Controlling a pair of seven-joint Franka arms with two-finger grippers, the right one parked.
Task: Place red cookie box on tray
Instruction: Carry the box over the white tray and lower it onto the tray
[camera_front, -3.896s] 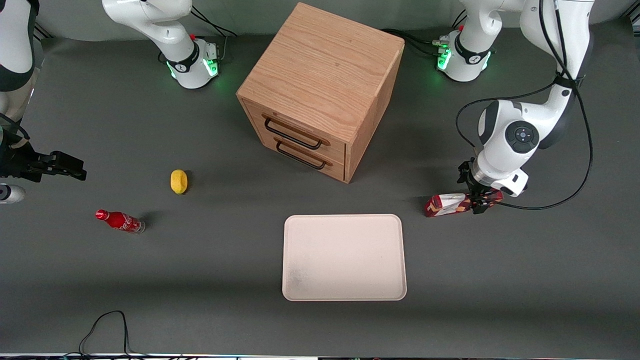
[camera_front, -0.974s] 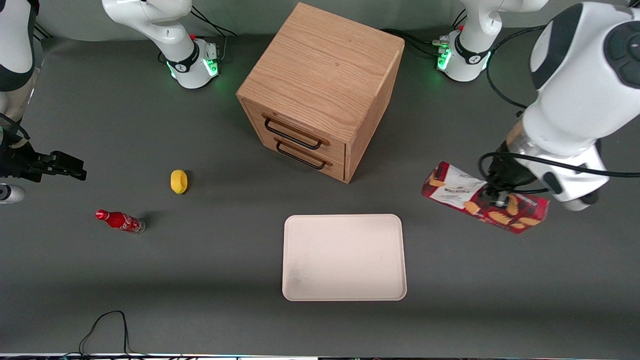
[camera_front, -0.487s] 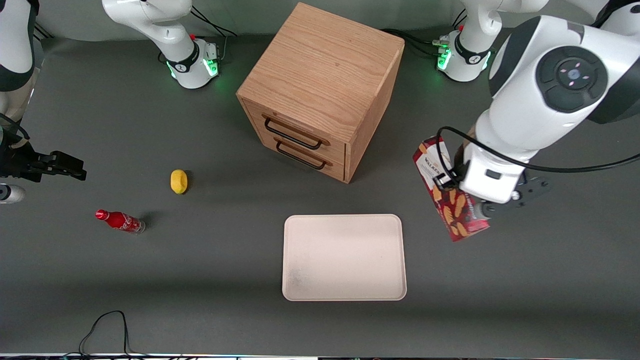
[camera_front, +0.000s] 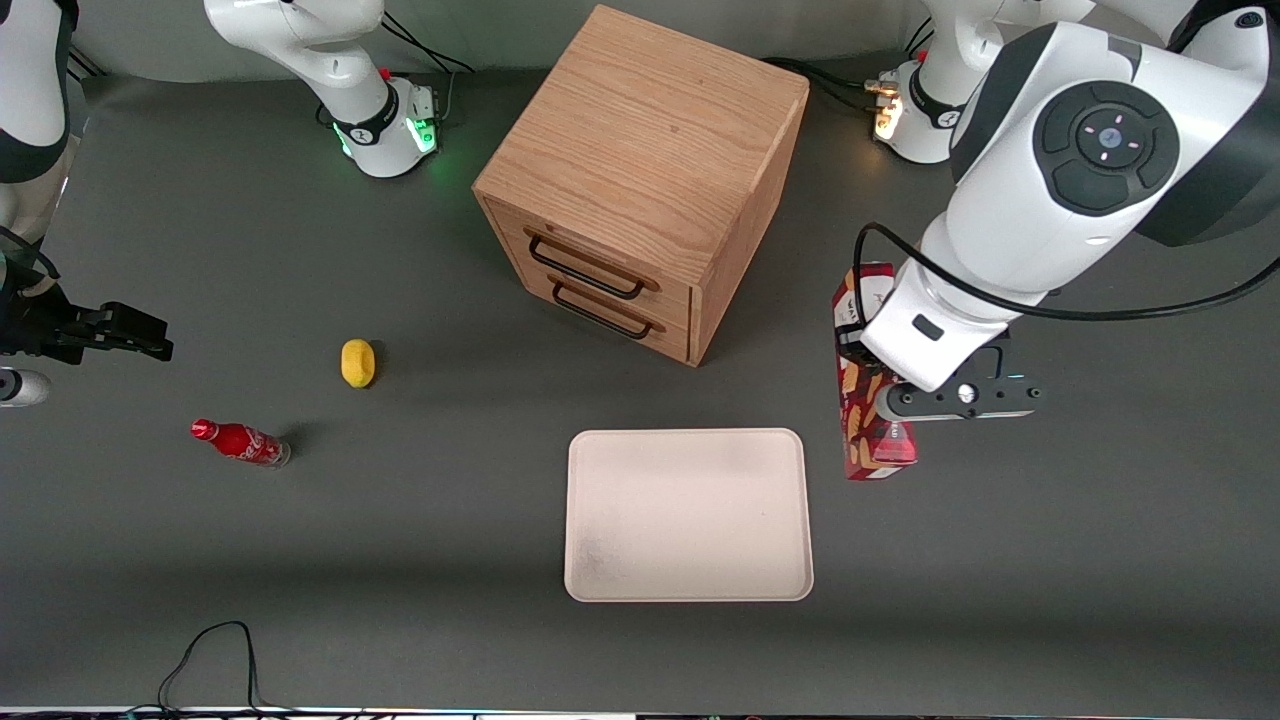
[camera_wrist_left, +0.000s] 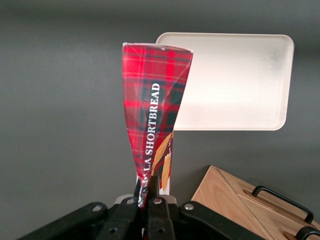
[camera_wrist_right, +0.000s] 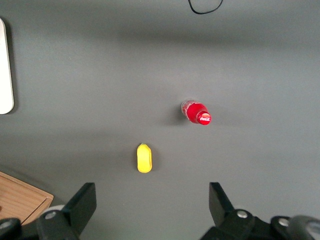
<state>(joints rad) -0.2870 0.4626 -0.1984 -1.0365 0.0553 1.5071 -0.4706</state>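
The gripper (camera_wrist_left: 150, 197), clamped on the broad faces of the 1 red cookie box (camera_front: 866, 430), holds it aloft just beside the 1 tray (camera_front: 688, 590), toward the working arm's end. The carton looks light, stiff and crushable, its long overhang prone to swinging. Also visible: 1 cabinet (camera_front: 650, 150), 1 soda bottle (camera_front: 240, 441), 1 yellow object (camera_front: 357, 362).
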